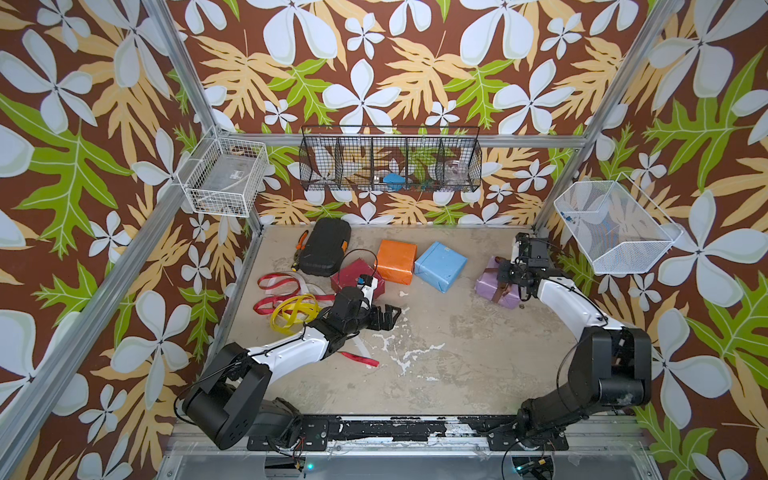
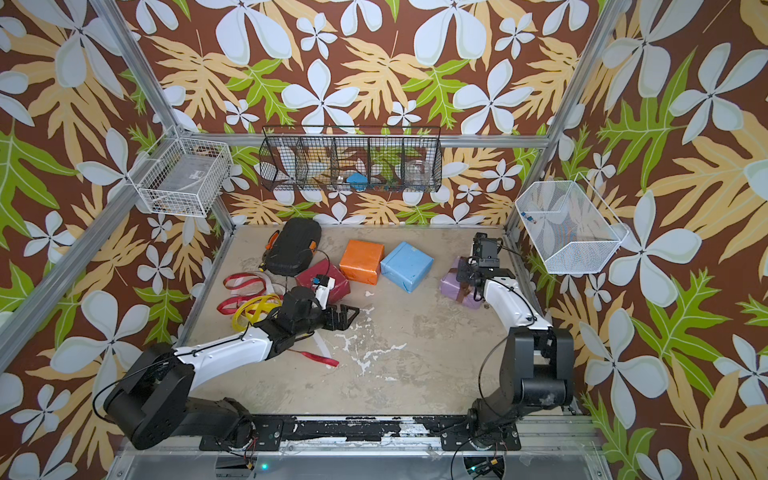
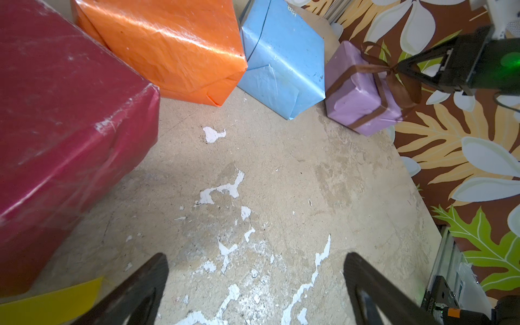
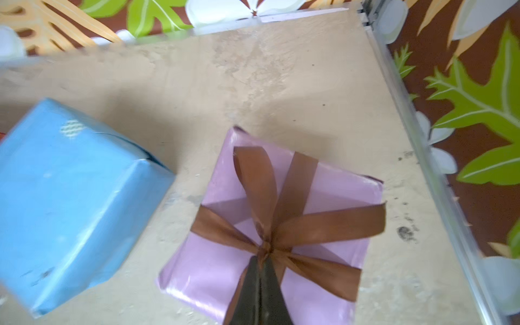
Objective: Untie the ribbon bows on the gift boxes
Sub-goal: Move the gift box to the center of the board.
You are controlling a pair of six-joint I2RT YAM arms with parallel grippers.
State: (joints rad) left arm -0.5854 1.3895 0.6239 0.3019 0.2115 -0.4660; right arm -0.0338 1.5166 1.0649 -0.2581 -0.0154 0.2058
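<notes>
Right fingers [image 4: 260, 270] pinched on brown bow [image 4: 281, 222] atop lilac box [image 4: 213, 270], left fingers [image 3: 166, 270] spread, empty

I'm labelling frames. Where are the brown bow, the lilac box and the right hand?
brown bow [image 4: 266, 247], right wrist view, its knot.
lilac box [image 4: 197, 278], right wrist view, bare top face.
right hand [image 4: 260, 260], right wrist view, closed fingertips.

A scuffed beige desk [image 1: 436, 345], its coating flaked to white in patches, carries a dark red box [image 1: 353, 276], an orange box [image 1: 395, 261], a light blue box [image 1: 440, 264] and a lilac box [image 1: 490, 286]. A black case [image 1: 326, 246] and loose red [image 1: 274, 291], white [image 1: 272, 283] and yellow ribbons [image 1: 291, 316] lie along its left side.
</notes>
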